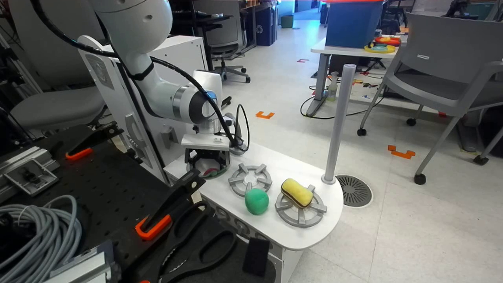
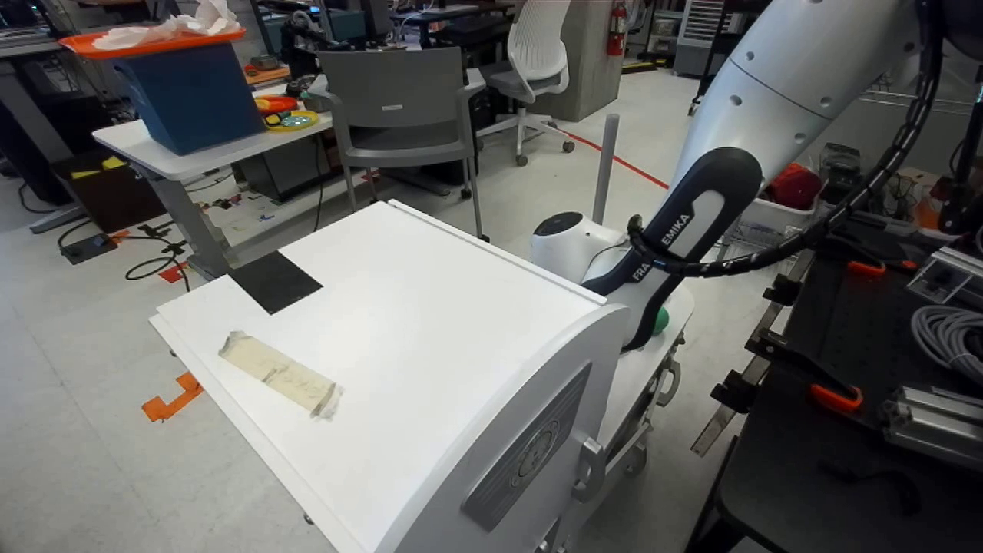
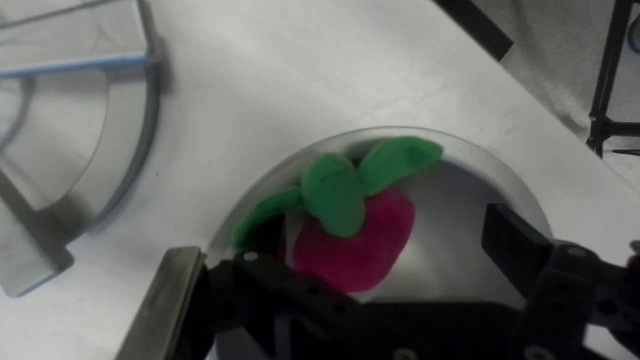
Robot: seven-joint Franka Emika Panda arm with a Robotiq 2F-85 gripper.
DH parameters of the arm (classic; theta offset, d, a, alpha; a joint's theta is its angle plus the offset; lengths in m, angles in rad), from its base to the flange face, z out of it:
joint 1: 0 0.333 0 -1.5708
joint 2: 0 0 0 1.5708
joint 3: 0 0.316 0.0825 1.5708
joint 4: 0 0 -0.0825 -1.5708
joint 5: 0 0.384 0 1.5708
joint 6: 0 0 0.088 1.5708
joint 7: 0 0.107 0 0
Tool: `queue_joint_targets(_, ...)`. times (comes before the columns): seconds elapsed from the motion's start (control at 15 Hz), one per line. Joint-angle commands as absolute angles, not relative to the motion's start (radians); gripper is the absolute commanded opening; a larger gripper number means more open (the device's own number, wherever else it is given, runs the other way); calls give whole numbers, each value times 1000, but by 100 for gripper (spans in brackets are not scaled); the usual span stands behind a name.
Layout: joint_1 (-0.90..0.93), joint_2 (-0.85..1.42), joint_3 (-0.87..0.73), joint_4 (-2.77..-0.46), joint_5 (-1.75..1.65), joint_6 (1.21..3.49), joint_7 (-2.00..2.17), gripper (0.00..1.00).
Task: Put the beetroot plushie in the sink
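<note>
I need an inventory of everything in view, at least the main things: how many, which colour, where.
Counter: 1, white, middle
Sink: 1, grey, in counter
Beetroot plushie: 1, magenta with green leaves, in sink
Burners: 2, grey, on counter
Ball: 1, green, beside burners
Oblong toy: 1, yellow, on one burner
Post: 1, grey, counter end
Bench: 1, black, beside counter
Clamps: at least 2, black and orange, on bench
Cable coil: 1, grey, on bench
Bin: 1, blue, background
Chairs: several, mostly grey, background
Arm: 1, white, above counter
Pincer: 1, black, open over sink
</note>
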State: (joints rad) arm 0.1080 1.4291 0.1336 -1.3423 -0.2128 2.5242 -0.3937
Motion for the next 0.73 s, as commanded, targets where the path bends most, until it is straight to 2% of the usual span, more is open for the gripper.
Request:
queue_joint_targets(0.0,77,1256,118,-1442,-171,2318,-327,100)
queue_joint_targets(0.2,7,1142,171,-1503,-118,2241,-384,100)
queue_joint_targets(0.4,-42,1002,156,-1572,-72,2177,-355,100)
queue_joint_targets(0.47,-3,1114,146,-1470,-96,2217,-368,100)
queue_joint_targets(0.67,-39,1021,143,-1530,-77,2178,-370,100)
